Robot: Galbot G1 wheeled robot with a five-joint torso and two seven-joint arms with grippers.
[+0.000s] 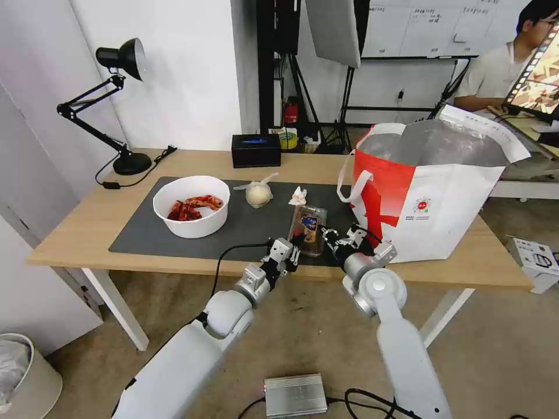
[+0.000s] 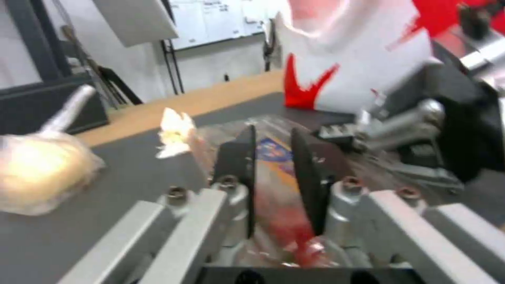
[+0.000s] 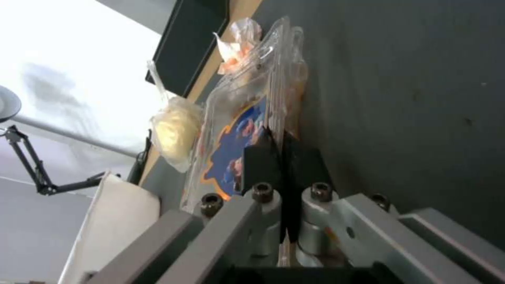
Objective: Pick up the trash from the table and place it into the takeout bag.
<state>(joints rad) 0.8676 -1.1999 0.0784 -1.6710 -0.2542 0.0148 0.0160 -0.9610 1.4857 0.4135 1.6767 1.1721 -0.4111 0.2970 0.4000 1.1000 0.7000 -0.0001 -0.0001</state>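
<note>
**Both grippers on the clamshell at the mat's front edge**

The clamshell [image 1: 308, 228] lies on the dark mat [image 1: 140, 233] of the table [image 1: 75, 227], just left of the bag [image 1: 442, 203]. The right gripper [image 3: 284, 157] has its fingers pinched nearly shut on the tray's thin edge flange. The left gripper [image 2: 274, 157] is at the tray's near end, fingers narrowly apart with the plastic between them; whether they truly bite I cannot tell.

So the grasp is the step in hand. The bowl [image 1: 191, 205], knotted ball [image 1: 258, 193] and tissue [image 1: 298, 196] wait untouched on the mat.

Next, I'd judge, a level lift, then a carry rightward, high enough to clear the bag's tall rim.
</note>
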